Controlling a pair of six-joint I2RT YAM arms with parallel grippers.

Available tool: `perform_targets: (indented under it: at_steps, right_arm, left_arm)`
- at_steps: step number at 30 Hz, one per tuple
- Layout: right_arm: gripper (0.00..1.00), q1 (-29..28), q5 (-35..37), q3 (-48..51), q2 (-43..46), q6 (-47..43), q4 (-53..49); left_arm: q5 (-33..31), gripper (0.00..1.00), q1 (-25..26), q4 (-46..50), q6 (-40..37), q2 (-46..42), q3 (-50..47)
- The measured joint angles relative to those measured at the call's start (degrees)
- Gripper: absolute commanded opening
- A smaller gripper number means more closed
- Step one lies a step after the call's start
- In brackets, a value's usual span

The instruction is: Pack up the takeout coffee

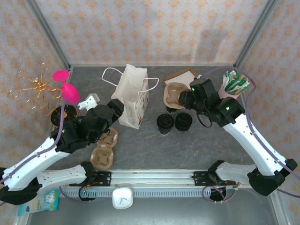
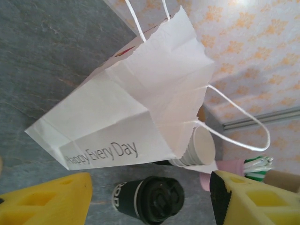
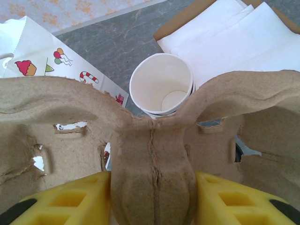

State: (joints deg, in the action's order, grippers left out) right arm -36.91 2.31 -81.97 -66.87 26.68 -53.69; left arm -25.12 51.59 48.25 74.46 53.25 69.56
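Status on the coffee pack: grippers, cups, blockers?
Left gripper open, at the white bag. Right gripper shut on a cardboard carrier. Both lidded coffees on the table, not bagged. Empty cup stack behind carrier.

- My top camera looked down from above and behind the arm bases, taking in the whole table (image 1: 154, 140) to its far wall.
- My left wrist camera sat high, facing right, close to the paper bag (image 2: 136, 108).
- My right wrist camera pressed close behind the pulp carrier (image 3: 150, 154), facing left.
- All three shared the bag; both wrist views shared the cup stack (image 2: 199, 147).
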Motion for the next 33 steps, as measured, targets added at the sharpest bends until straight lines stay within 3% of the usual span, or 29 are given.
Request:
perform_targets:
  at_steps: [6, 11, 23, 29, 33]
  right_arm:
    - [0.46, 0.00, -0.48, -1.79, -0.79, -1.79, 0.39]
    - [0.46, 0.00, -1.36, -2.80, -2.08, -2.99, 1.09]
    - [0.46, 0.00, -2.58, -3.28, -2.75, -5.16, 1.27]
    - [0.46, 0.00, -2.60, -4.46, -2.38, -5.81, 1.20]
    - [0.46, 0.00, -2.60, -5.73, -2.38, -6.21, 0.98]
  left_arm:
    - [-0.17, 0.70, -1.16, -2.03, 6.95, 6.67, 0.92]
    - [1.42, 0.72, -5.05, -3.15, 10.71, 10.27, 1.14]
    - [6.34, 0.71, -10.40, -7.06, 13.14, 16.61, 1.75]
    - [8.22, 0.60, -13.03, -7.13, 12.85, 18.60, 1.75]
    - [8.39, 0.46, -13.03, -6.05, 12.39, 18.60, 1.77]
